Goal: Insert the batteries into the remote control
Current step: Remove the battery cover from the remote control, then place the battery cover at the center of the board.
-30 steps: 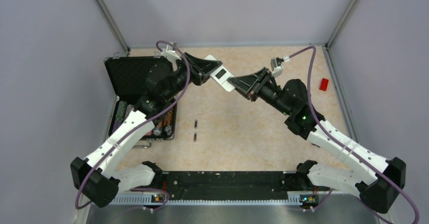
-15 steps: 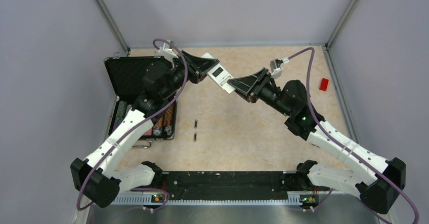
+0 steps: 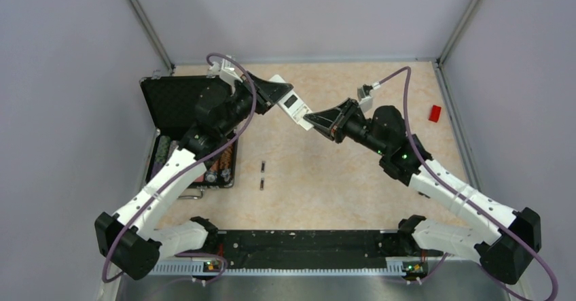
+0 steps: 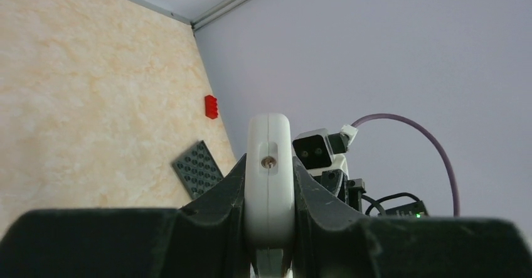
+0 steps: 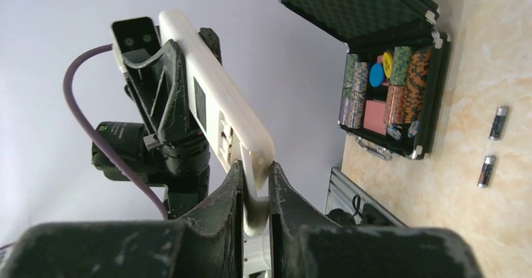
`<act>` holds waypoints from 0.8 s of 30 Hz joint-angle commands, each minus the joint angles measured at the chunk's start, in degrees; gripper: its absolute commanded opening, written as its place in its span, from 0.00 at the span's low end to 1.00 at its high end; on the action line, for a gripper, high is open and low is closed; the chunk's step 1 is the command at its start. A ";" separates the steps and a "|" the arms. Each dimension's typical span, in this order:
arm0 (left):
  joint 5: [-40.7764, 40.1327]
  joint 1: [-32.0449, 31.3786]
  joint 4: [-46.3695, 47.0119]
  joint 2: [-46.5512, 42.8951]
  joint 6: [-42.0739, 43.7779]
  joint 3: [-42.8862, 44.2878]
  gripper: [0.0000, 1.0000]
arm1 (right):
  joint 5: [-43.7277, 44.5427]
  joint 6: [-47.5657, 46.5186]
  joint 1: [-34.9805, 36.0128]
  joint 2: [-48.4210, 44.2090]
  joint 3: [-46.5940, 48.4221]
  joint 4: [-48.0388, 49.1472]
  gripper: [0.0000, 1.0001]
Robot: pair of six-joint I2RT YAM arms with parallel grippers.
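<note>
Still untouched, the two batteries (image 3: 262,184) lie end to end on the tabletop (image 3: 326,179), well apart from both arms, same spot as a second ago

Further out the remote (image 3: 292,102) is up in the air between the arms, not on the tabletop. Over the last second it moved a bit left and slightly nearer, and the right arm followed it in. The right fingers (image 5: 229,209) loosened halfway through and are now pinched together again on the thin white near end of the remote. Cannot tell if that part is the battery cover or the body itself

The left fingers (image 4: 226,196) are clamped on the far end, with the remote edge-on between them, no change there

My read: this is a regrip, probably to work the back open. Nothing is loaded yet, so the task is at an early stage

Beyond, on the left, the open black case (image 3: 170,100) holds stacked chips (image 5: 376,75). A red block (image 3: 435,113) sits far right

Writing: none readable. The remote shows a small grey window and pale buttons, no brand visible. The battery labels are too small to read
</note>
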 commanded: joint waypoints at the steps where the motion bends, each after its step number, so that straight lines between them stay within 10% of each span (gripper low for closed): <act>1: -4.31 -0.43 -0.90 -1.99 9.92 -1.78 0.00 | -3.26 0.73 -0.61 0.24 -0.01 -0.78 0.06; 13: -17.11 -0.46 -7.11 -5.80 22.13 -7.60 0.00 | -4.79 -3.96 -4.17 -3.11 -3.83 -6.16 0.02; 24: -20.07 -0.25 -11.04 -10.75 24.90 -10.16 0.00 | -0.23 -28.80 -7.75 13.09 -3.46 -23.44 0.20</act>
